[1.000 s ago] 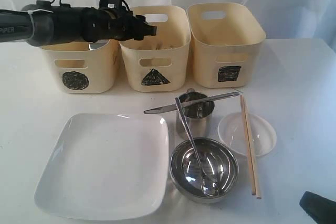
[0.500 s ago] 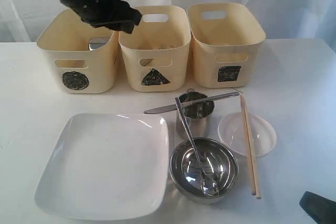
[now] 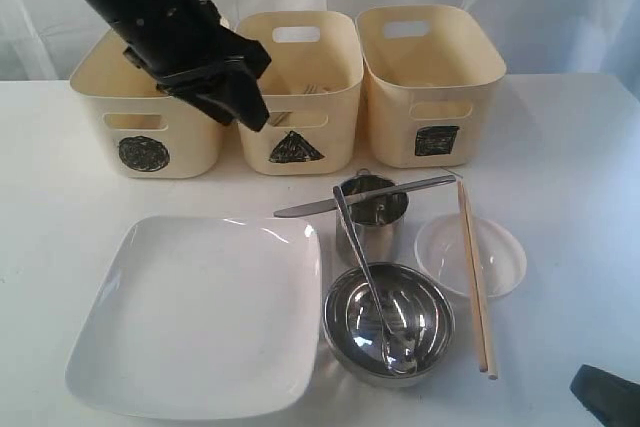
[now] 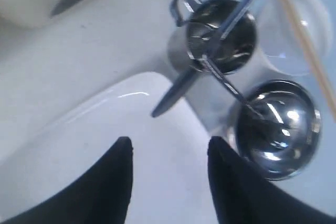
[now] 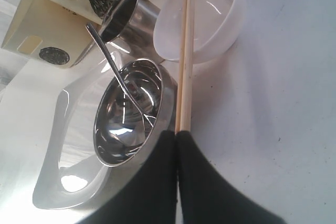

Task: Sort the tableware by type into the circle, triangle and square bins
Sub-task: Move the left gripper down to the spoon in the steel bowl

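the black left gripper hangs with its jaws apart and nothing between them, over the large white square plate and in front of the cream circle-marked bin. the black right gripper is pressed closed (empty) beside the wooden chopsticks, which cross the clear round dish. a steel spoon rests in the steel bowl; a steel knife lies across the small steel cup.

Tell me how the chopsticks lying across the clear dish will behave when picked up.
The wooden chopsticks look thin, stiff and light. They lie across the clear dish, so a push would likely roll or slide them off its rim. As a loose pair, one may slip free when gripped.
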